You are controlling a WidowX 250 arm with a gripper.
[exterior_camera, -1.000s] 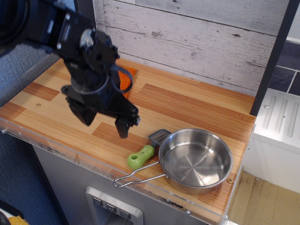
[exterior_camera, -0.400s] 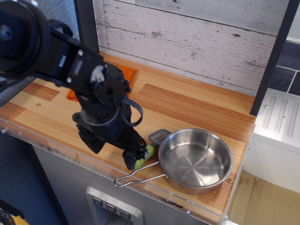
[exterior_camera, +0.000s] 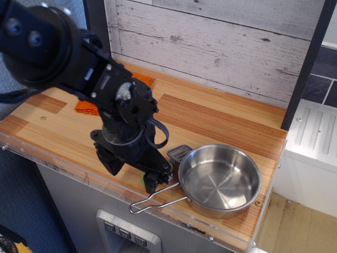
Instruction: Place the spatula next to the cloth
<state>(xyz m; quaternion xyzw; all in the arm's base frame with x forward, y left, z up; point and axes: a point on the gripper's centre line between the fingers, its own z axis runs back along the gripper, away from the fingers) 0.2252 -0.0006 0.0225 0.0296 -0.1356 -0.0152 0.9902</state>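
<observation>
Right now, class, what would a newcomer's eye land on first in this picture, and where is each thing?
The bulky black arm fills the left, its hand lowered at the counter's front edge over the spatula, whose grey blade peeks out beside it. To the right sits a shiny steel pan. Behind the arm, the orange cloth lies near the plank wall.

I see a striped wooden counter [exterior_camera: 210,118] with a clear front edge, backed by whitewashed planks. On it: orange cloth [exterior_camera: 87,105] at the back left, mostly hidden by the arm; steel pan [exterior_camera: 220,180] front right, wire handle toward the front edge. The spatula [exterior_camera: 179,153] lies just left of the pan, grey blade visible, its handle covered.
</observation>
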